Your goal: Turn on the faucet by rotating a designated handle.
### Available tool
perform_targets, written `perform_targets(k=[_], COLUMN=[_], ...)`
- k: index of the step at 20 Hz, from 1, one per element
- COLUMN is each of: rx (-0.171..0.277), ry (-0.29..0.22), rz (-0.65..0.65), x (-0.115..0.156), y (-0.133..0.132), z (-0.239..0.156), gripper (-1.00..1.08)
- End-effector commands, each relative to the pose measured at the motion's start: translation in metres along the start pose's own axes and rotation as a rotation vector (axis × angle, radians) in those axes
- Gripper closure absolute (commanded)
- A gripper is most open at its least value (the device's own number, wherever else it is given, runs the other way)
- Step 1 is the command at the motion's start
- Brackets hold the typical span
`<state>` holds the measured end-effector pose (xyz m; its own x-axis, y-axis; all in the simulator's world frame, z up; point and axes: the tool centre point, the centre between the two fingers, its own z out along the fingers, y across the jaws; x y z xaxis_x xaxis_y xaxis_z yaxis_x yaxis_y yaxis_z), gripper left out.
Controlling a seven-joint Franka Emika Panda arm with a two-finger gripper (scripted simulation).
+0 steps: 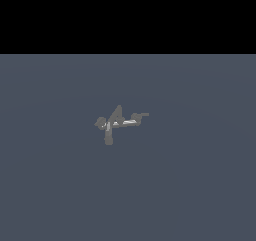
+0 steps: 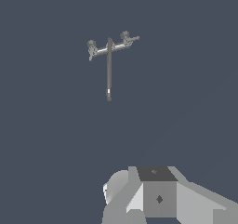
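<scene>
The faucet (image 1: 117,121) is a small dull-grey fixture with a pointed peak, standing alone in the middle of the exterior view. Its handle (image 1: 132,120), a slim bar with a pale streak and a flat tip, reaches toward the exterior view's right. A long spout (image 1: 108,137) points at the camera. In the wrist view the faucet (image 2: 109,46) lies well away from the hand, and the handle (image 2: 122,45) forms part of its cross bar. Only blocky white-grey parts of my gripper (image 2: 158,196) show, with no fingertips in sight. The arm does not appear in the exterior view.
A flat blue-grey floor (image 1: 200,185) surrounds the faucet on all sides. A black band fills the top of the exterior view. A long thin bar (image 2: 109,74) runs from the faucet body toward my hand in the wrist view.
</scene>
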<state>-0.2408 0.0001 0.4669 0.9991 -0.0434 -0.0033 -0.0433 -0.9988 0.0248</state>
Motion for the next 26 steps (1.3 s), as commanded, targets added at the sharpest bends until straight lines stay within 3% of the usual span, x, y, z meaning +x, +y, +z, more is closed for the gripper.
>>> perform_targets(k=[1,10,26], rx=[0.001,0.005,0.015], ry=[-0.001,-0.003,-0.007], rz=[0.023,0.171,0.525], x=[0.005,0.04,0.133], y=[-0.004,-0.024,-0.05], z=[0.007,0.052,0.16], gripper=[1.08,1.08,1.08])
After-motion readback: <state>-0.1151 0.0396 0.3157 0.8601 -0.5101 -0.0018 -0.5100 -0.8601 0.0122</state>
